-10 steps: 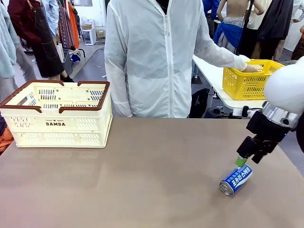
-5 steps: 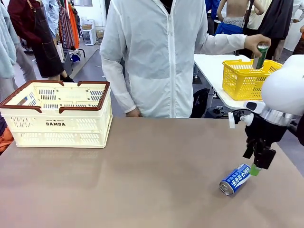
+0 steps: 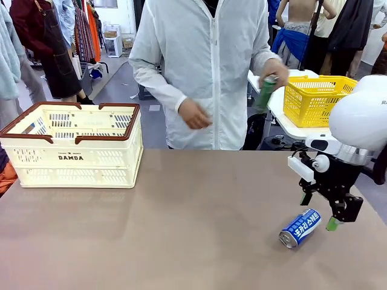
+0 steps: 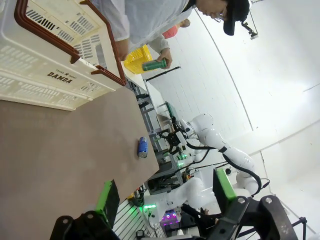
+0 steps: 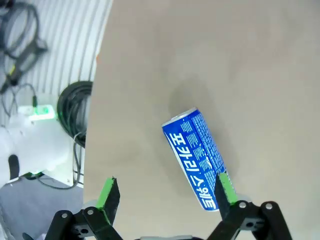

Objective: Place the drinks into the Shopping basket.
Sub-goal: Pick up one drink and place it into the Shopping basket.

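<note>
A blue can with white lettering (image 3: 300,228) lies on its side on the brown table (image 3: 181,229), at the right near the front edge. My right gripper (image 3: 324,213) hangs open just right of and above it. In the right wrist view the blue can (image 5: 197,157) lies slantwise with its lower end by the right finger, and the right gripper (image 5: 166,192) holds nothing. The person's hand holds a slim green can (image 3: 266,92) in the air beyond the table's far edge. The cream Shopping basket (image 3: 72,145) stands at the far left. My left gripper (image 4: 165,195) is open and empty.
A yellow mesh basket (image 3: 317,99) stands on a white side table behind the right arm. The person stands at the far side in a white jacket, the other hand (image 3: 195,113) held free. Cables and a power strip (image 5: 35,110) lie on the floor beside the table's edge.
The person has lifted the slim green can out of the yellow basket and carried it toward the table. My right gripper has turned.
</note>
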{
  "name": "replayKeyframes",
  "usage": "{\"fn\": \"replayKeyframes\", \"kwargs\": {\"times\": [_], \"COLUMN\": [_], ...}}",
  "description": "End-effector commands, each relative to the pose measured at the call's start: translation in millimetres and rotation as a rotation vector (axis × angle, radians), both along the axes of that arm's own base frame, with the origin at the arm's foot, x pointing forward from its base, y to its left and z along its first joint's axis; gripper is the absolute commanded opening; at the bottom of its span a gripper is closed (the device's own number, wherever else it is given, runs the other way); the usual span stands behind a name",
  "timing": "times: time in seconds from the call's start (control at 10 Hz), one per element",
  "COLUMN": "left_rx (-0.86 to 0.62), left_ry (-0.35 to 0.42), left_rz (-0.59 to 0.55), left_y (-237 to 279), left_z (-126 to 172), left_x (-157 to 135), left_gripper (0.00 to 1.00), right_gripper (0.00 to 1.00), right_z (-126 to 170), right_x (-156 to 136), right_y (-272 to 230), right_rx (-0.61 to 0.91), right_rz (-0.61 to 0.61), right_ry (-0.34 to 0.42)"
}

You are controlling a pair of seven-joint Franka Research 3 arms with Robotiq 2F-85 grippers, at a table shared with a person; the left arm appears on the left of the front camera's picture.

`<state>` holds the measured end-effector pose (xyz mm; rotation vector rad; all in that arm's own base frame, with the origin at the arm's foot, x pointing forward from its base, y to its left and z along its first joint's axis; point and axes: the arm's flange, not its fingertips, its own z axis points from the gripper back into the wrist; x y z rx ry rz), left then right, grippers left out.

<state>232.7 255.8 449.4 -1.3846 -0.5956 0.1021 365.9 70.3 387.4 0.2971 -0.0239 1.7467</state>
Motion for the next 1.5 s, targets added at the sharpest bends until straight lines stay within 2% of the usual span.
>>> {"fn": "replayKeyframes", "kwargs": {"times": [0.0,0.1,0.2,0.3,0.4,0.6,0.7,1.0,1.3,1.4], "left_rx": [-0.012,-0.012,-0.012,-0.012,-0.012,-0.012,-0.012,-0.012,-0.012,-0.012], "left_ry": [-0.033,-0.033,-0.033,-0.033,-0.033,-0.033,-0.033,-0.033,-0.033,-0.033], "left_rz": [0.002,0.002,0.002,0.002,0.002,0.002,0.002,0.002,0.002,0.002], "left_y": [2.1,2.1,2.1,2.1,2.1,2.1,2.1,2.1,2.1,2.1], "left_z": [2.4,2.4,2.4,2.4,2.4,2.4,2.4,2.4,2.4,2.4], "left_x": [0.0,0.0,0.0,0.0,0.0,0.0,0.0,0.0,0.0,0.0], "left_gripper": [1.00,1.00,1.00,1.00,1.00,1.00,1.00,1.00,1.00,1.00], "right_gripper": [1.00,1.00,1.00,1.00,1.00,1.00,1.00,1.00,1.00,0.40], "right_z": [-0.1,-11.2,-22.4,-30.0,-37.8,-52.9,-65.7,-92.1,-90.4,-91.1], "right_x": [-0.6,6.4,11.1,14.1,15.4,19.9,25.3,30.8,29.4,31.5], "right_y": [3.1,-2.3,-10.5,-11.3,-12.0,-9.1,-3.3,2.4,2.4,2.9], "right_rx": [0.005,0.018,-0.003,-0.018,-0.034,-0.028,-0.027,-0.060,-0.040,-0.032], "right_rz": [0.039,0.201,0.215,0.272,0.299,0.330,0.326,0.344,0.329,0.312], "right_ry": [-0.005,-0.020,-0.019,-0.090,-0.120,-0.225,-0.252,-0.154,-0.133,-0.097]}}
